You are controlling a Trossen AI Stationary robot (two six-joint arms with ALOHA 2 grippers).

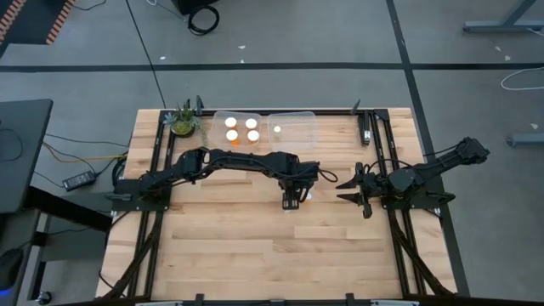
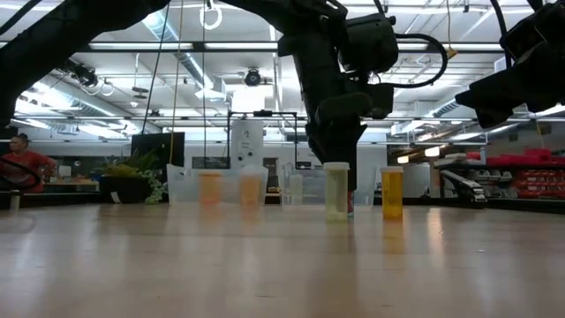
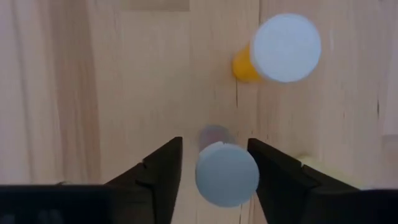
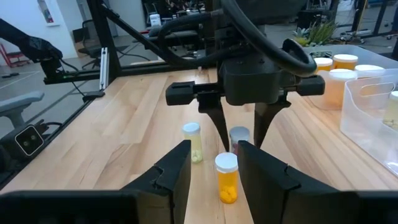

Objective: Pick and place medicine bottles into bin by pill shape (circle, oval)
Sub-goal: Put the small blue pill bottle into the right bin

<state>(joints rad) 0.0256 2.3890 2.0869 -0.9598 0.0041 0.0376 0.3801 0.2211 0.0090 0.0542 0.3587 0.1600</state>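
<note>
My left gripper (image 1: 291, 202) points down at mid-table, open. Its fingers stand on either side of a small upright bottle with a pale grey cap (image 3: 227, 174), also in the right wrist view (image 4: 239, 134); I see no touch. Next to it stand a white-capped bottle with an orange body (image 3: 283, 50) (image 4: 226, 177) and a pale yellowish bottle (image 4: 192, 142) (image 2: 336, 190), both upright on the table. My right gripper (image 1: 347, 189) is open and empty, to the right of these bottles.
Two clear bins stand at the far edge: the left one (image 1: 218, 136) holds several white-capped bottles, the right one (image 1: 302, 136) holds one. A small green potted plant (image 1: 183, 121) stands left of the bins. Bare wood lies toward the near edge.
</note>
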